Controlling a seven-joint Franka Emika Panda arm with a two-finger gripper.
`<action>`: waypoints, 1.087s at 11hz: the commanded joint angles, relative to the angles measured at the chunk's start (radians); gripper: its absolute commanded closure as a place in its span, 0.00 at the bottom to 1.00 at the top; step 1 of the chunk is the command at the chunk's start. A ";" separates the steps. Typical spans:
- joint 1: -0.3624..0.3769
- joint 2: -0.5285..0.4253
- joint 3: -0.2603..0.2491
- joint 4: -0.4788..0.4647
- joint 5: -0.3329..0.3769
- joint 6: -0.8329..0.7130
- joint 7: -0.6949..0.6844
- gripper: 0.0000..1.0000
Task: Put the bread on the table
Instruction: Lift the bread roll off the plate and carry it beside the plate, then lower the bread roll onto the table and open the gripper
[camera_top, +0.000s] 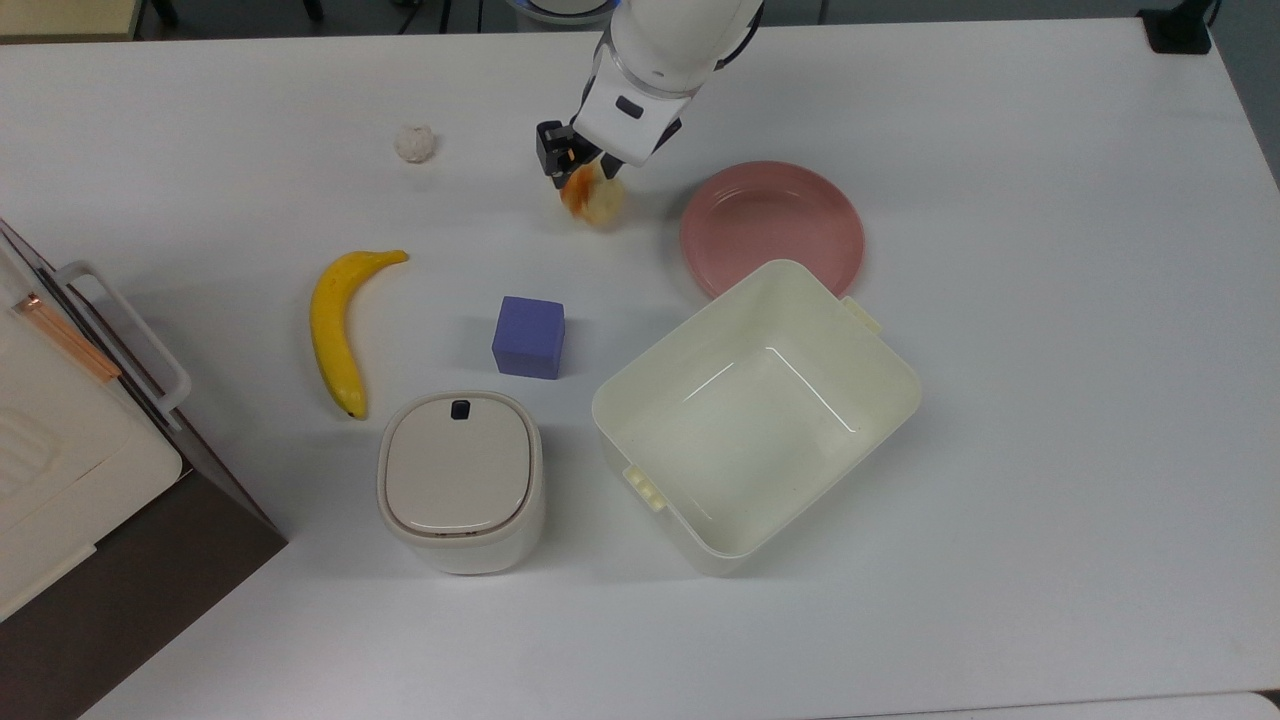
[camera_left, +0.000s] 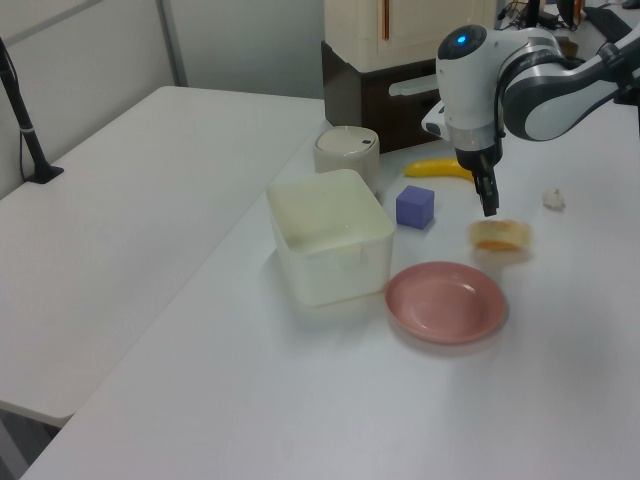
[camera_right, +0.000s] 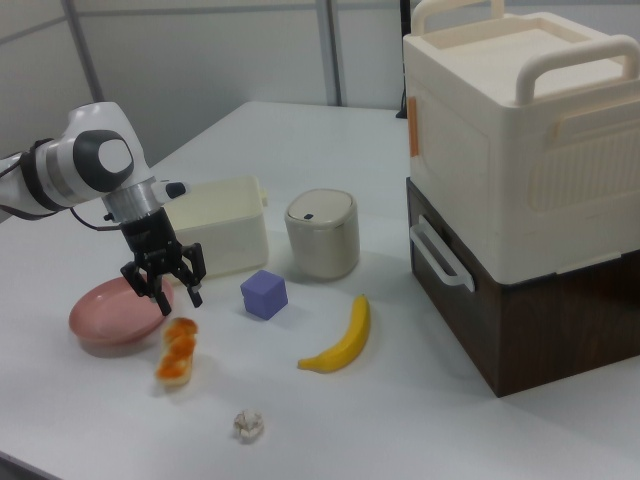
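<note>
The bread (camera_top: 592, 197), a small oblong pastry with an orange-brown top, is falling toward the white table (camera_top: 1050, 300) just off the top view's left of the pink plate. In the right view the bread (camera_right: 178, 350) is still in motion below the fingers. My gripper (camera_right: 170, 295) hangs just above it, open, with nothing between its black fingers. From the top view, the gripper (camera_top: 580, 165) sits over the bread's far end. Seen in the left view, the gripper (camera_left: 488, 205) points down a little above the bread (camera_left: 500, 235).
A pink plate (camera_top: 772, 225) lies beside a large cream bin (camera_top: 755, 415). A purple cube (camera_top: 528, 337), a banana (camera_top: 335, 325), a small white ball (camera_top: 414, 143) and a lidded canister (camera_top: 460, 480) stand to the top view's left. A cream-and-brown cabinet (camera_top: 60, 450) fills the left edge.
</note>
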 joint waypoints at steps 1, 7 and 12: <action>-0.021 -0.010 -0.004 0.023 0.015 0.028 0.050 0.00; -0.086 -0.039 -0.040 0.138 0.032 0.016 0.138 0.00; -0.190 -0.045 -0.130 0.362 0.328 -0.145 0.139 0.00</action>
